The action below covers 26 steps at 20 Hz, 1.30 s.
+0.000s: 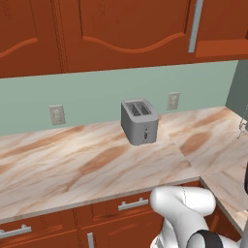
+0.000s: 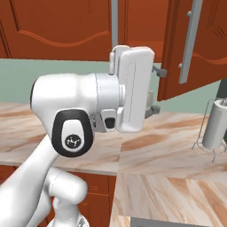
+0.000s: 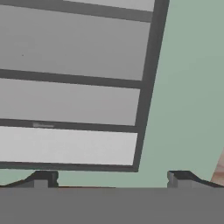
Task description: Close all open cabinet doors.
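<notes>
In the left base view you see a toaster (image 1: pixel 140 121) on the counter (image 1: pixel 72 164) below closed cabinet doors (image 1: pixel 131 29). In the right base view, an open door (image 2: pixel 195 44) stands just right of the gripper (image 2: pixel 156 91). In the hand view, the fingertips (image 3: pixel 41 179) stand wide apart, holding nothing, before a grey-framed window (image 3: pixel 70 105).

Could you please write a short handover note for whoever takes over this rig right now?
Gripper: open, holding nothing, raised near the wall cabinets and pointing past the open door.
Open cabinet door: swung out from the wall cabinet on the right, above the counter, its silver bar handle facing the room.
Other cabinet doors in view look shut.
Done: no door closed yet, as far as visible.
Left: push the open door shut, then check for others.
</notes>
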{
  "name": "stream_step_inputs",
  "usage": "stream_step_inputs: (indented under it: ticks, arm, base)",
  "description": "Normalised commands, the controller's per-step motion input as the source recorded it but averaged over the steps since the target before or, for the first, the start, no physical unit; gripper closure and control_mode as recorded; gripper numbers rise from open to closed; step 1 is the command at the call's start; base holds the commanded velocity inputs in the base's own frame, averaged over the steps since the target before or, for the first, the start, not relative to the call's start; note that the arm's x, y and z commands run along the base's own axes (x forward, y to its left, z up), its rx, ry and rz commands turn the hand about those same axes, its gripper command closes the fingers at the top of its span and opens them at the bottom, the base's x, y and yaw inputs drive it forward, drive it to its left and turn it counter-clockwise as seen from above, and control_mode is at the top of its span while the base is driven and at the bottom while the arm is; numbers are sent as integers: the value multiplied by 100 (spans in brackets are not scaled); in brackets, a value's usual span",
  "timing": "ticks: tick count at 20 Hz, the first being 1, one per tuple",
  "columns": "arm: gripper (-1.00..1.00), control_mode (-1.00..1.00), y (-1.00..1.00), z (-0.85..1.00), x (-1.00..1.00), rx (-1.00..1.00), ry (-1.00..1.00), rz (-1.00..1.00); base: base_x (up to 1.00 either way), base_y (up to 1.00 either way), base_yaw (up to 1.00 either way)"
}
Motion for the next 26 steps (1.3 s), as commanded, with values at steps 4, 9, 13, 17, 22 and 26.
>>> stream_step_inputs:
  ticks: [4, 9, 13, 17, 22, 26]
  arm:
    - [-100, -100, -12, 0, 35, 1, 1, 1]
    - [-100, -100, -9, 1, 36, 6, 0, 10]
    - [-100, -100, -16, 5, 19, 4, 0, 11]
    - [-100, -100, -17, 5, 10, 2, 0, 8]
    - [-100, -100, -16, 1, 9, 0, 0, 2]
    - [-100, -100, -16, -2, 13, -1, -1, 0]
  base:
    - [0, 0, 0]
    - [0, 0, 0]
    - [0, 0, 0]
    - [0, 0, 0]
    - [0, 0, 0]
    - [0, 0, 0]
